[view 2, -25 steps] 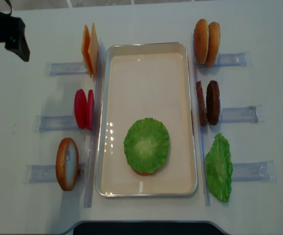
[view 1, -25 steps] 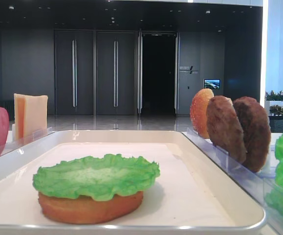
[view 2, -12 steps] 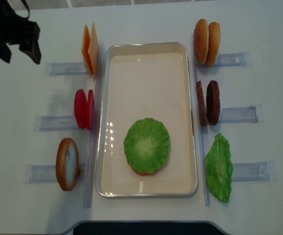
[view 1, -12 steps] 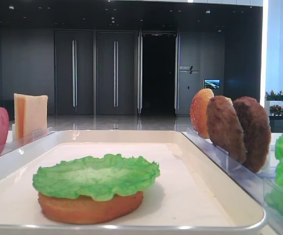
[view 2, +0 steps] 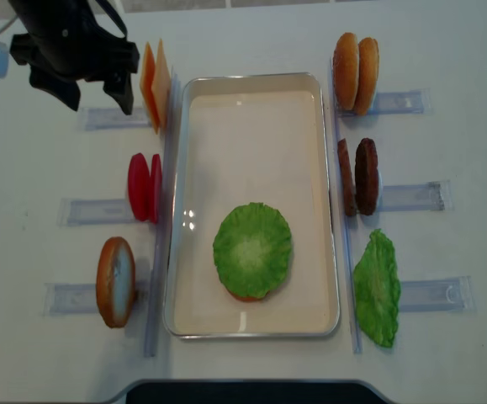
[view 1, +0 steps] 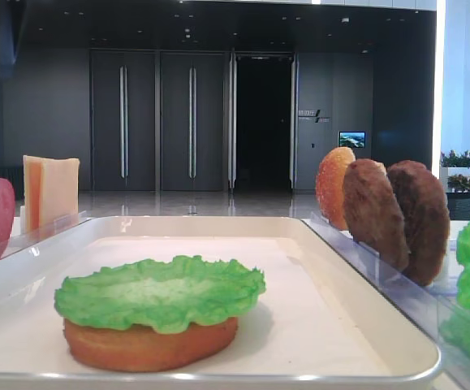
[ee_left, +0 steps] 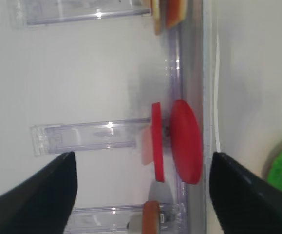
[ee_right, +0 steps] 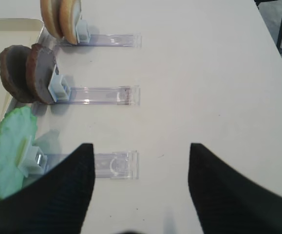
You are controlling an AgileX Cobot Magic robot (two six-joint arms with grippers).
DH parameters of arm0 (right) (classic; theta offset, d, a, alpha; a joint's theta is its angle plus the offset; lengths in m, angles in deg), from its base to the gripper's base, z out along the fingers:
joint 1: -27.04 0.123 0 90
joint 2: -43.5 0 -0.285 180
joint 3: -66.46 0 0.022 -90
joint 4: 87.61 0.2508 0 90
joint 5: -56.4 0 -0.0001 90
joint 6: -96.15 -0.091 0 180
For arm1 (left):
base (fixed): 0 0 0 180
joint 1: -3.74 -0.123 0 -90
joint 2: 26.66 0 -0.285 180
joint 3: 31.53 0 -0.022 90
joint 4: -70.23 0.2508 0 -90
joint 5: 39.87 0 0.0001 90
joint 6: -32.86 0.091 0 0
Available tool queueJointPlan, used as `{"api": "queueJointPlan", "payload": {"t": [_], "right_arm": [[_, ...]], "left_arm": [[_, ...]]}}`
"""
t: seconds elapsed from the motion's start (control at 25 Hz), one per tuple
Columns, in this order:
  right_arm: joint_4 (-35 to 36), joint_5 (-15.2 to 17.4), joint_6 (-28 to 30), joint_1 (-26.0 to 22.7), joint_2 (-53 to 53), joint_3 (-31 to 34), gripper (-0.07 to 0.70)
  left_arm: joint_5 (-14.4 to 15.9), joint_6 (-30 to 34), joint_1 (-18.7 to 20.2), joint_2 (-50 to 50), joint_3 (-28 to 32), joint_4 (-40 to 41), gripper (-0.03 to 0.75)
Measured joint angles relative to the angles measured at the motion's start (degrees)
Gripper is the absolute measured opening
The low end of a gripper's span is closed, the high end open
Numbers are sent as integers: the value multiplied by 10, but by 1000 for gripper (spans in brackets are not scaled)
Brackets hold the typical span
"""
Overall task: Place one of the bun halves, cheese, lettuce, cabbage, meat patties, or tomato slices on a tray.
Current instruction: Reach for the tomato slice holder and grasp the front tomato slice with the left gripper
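Left gripper (ee_left: 141, 187) spread wide, holding nothing, hanging above the glossy red tomato slices (ee_left: 176, 141) standing upright in their clear plastic rack (ee_left: 89, 138), just beside the cream-white tray (view 2: 251, 126). Best to drop straight down, straddle one disc only, pinch on its flat faces, avoiding the neighbouring slice.
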Motion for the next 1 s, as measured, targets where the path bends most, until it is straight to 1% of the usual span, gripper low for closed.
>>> {"api": "queueJointPlan", "payload": {"t": [0.12, 0.24, 0.44, 0.76, 1.0], "right_arm": [[0, 0, 0, 0, 0, 0, 432], [0, 0, 0, 0, 0, 0, 432], [0, 0, 0, 0, 0, 0, 432], [0, 0, 0, 0, 0, 0, 432], [1, 0, 0, 0, 0, 0, 432]], "left_arm": [[0, -35, 33, 0, 0, 1, 643], [0, -63, 54, -1, 0, 1, 643], [0, -79, 58, -10, 1, -25, 643], [0, -80, 59, -40, 2, -49, 643], [0, -80, 76, -74, 4, -54, 643]]}}
